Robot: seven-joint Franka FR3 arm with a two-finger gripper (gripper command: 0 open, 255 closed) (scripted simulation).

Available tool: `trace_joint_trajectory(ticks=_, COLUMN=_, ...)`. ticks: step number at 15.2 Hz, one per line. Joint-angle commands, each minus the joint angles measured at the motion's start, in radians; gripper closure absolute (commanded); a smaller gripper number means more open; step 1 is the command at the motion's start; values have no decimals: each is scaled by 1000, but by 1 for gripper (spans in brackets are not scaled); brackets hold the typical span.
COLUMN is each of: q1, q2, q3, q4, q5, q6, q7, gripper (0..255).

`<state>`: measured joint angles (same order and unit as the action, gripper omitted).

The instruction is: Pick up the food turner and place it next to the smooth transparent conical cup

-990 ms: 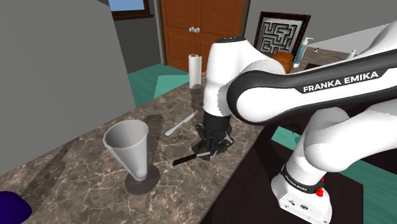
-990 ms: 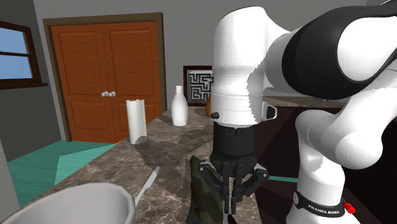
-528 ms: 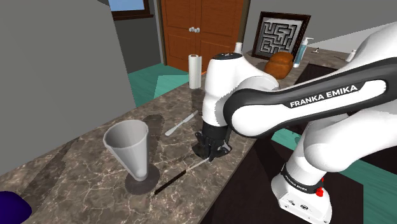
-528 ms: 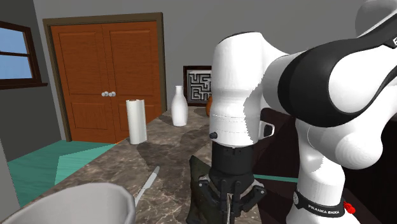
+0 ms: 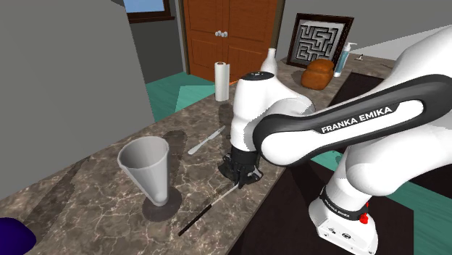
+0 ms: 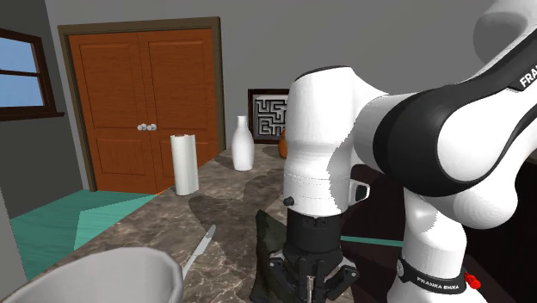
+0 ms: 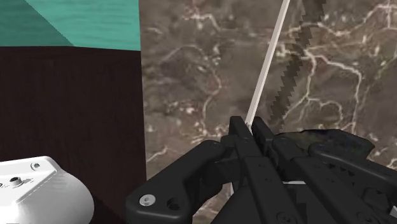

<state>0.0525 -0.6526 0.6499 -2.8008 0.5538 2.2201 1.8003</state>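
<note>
The gripper has sunk lower, jaws pinched narrow on the turner. Its long end now slants down by the counter's stand-side edge, near the cup. Release looks close.

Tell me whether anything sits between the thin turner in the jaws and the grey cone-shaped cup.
Nothing visible does. Between the thin black-handled food turner and the grey conical cup there is bare dark marble counter. The pale knife lies farther back, off that line.
</note>
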Motion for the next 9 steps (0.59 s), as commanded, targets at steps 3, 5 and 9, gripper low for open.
trace_joint_trajectory(ticks=3, q1=-1, q2=2, q3=1, q4=-5, q5=-1, q6=0, q7=0, gripper=255)
trace_joint_trajectory(ticks=5, q1=-4, q2=4, q3=0, q4=-3, q5=-2, q6=1, q7=-1, gripper=0)
trace_joint_trajectory(ticks=9, q1=-1, q2=2, q3=1, q4=-5, q5=-1, q6=0, q7=0, gripper=0)
